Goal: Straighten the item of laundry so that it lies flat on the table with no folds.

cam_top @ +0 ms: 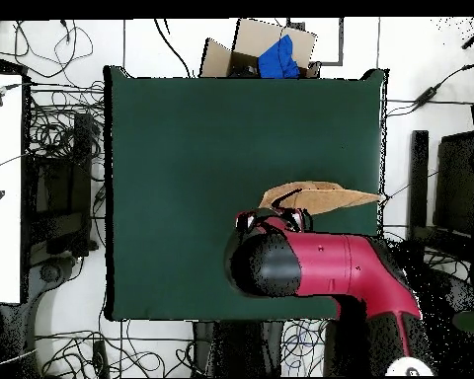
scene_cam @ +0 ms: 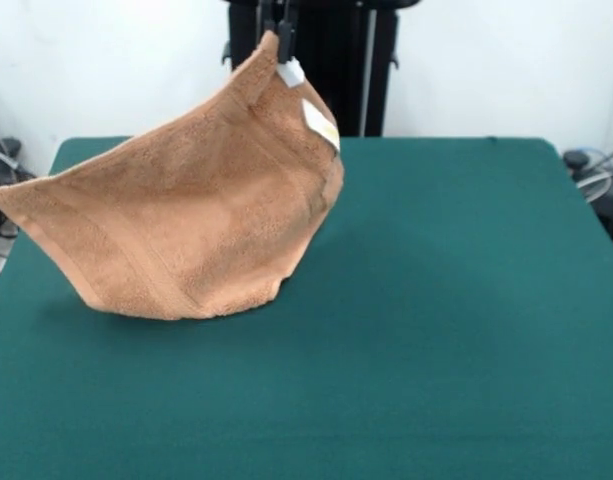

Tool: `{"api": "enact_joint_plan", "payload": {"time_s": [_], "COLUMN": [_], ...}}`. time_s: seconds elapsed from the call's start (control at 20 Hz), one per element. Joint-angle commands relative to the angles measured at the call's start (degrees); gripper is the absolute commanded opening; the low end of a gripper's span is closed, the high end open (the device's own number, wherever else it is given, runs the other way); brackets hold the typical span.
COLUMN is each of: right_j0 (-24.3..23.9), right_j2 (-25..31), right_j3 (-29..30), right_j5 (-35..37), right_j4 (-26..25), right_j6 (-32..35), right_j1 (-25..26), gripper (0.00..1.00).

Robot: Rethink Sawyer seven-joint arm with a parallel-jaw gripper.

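Note:
The orange-tan towel [scene_cam: 186, 225] hangs from one corner, lifted high, its lower edge resting on the green table [scene_cam: 436, 300] at the left. Its white tag [scene_cam: 320, 123] hangs just below the held corner. My gripper [scene_cam: 277, 32] is at the top of the front view, shut on that towel corner. In the overhead view the towel [cam_top: 320, 197] shows edge-on as a thin tan strip next to the red arm [cam_top: 330, 266], which hides only part of the gripper.
The robot's black pedestal [scene_cam: 326, 60] stands behind the table. A cardboard box with a blue thing [cam_top: 271, 54] lies beyond the table's far edge in the overhead view. Cables lie on the floor around the table [cam_top: 231, 128].

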Motion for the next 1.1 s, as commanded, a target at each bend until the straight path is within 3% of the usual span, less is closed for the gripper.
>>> {"api": "enact_joint_plan", "payload": {"time_s": [0.05,0.65,1.1], "right_j0": [3.1,7.4,10.4], "right_j2": [2.4,1.4,-0.4], "right_j3": [-3.5,-6.0,-7.1], "right_j5": [6.0,10.5,5.7], "right_j4": [-1.9,-1.4,-3.5], "right_j6": [-0.2,0.9,4.3], "right_j1": [2.9,2.3,5.4], "gripper": [0.00,0.00,0.00]}}
